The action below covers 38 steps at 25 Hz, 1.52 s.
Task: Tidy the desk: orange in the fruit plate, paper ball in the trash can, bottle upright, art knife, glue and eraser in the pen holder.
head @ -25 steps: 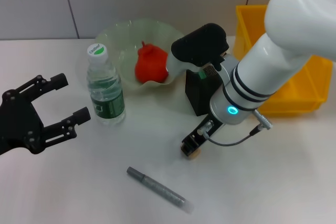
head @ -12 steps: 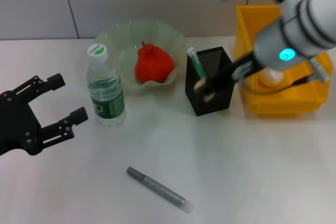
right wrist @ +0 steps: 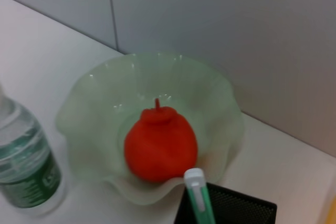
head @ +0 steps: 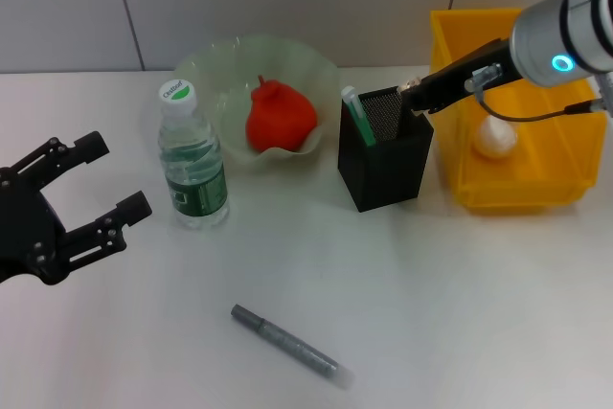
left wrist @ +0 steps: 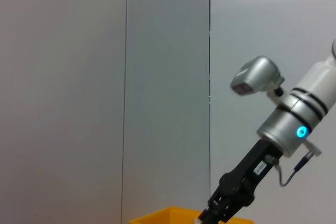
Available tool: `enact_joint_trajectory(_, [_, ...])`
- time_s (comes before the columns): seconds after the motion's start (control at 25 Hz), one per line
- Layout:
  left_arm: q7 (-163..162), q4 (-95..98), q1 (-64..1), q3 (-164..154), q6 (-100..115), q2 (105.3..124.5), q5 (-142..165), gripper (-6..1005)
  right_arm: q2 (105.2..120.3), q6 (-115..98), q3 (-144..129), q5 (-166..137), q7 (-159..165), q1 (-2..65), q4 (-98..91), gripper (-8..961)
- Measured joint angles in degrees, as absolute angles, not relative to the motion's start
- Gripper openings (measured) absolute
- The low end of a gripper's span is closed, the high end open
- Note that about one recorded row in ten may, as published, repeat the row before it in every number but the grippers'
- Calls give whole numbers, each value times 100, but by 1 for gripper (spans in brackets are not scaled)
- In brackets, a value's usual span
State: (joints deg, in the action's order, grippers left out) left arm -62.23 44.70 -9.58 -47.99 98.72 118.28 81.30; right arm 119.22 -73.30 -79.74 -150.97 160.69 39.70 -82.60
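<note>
1. Left pincer [head: 91, 189] hovers high at the near left of the worktop [head: 431, 313], its black fingers [head: 120, 217] spread wide with nothing between them.
2. Nearest on the worktop lies a grey pen-like stick, probably the art knife [head: 284, 345], flat and slanted, well apart from everything else.
3. Farther back on the left, the bottle [head: 192, 157] stands upright with its cap on, just beside the left pincer's reach and near the plate.
4. Beyond the bottle sits the pale green fruit plate [head: 215, 69] with wavy rim; the orange [head: 278, 117] rests inside it, stem up. The right wrist view shows the same orange [right wrist: 160, 142] in the plate [right wrist: 84, 108], with the bottle [right wrist: 26, 161] alongside.
5. To the right of the plate stands the black mesh pen holder [head: 388, 165], with a green-and-white glue stick [head: 358, 114] leaning upright inside it.
6. Right pincer [head: 414, 95] is poised just above the holder's far right rim, its arm reaching in from the upper right; whether its fingers are open or closed, I cannot tell.
7. Yellow trash can [head: 536, 189] sits just beside the holder at far right, with the white paper ball [head: 495, 140] lying inside.
</note>
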Motion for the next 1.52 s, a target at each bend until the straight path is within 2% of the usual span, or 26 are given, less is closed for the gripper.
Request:
enact_joint_trajectory(0.16, [-6226,4456,-963,-4795,9880,11823,8129,843,11926,-6940,-7979,-15079,15913,4120,-7683,242])
enact_joint_trajectory(0.32, [-6235,4413,-965,-4776,9845,11829,8129,843,11927,-6522,-7979,-15091,15813,4338,-7022,288])
enact_joint_trajectory(0.84, [-6111,4377,-944,-4640,9938,11804,8164,843,11928,-6318,-7936,-15011,15800,4256,-7184,436])
enact_joint_trajectory(1.04, [-5934,4376,-798,-4656,10031,11804,8176,843,11918,-6423,-7931,-14591,15639,3918,-7842,458])
enact_joint_trajectory(1.52, [-5721,4425,-427,-4645,10043,11797,8425,843,11925,-7310,-7877,-12594,14055,2629,-9293,458])
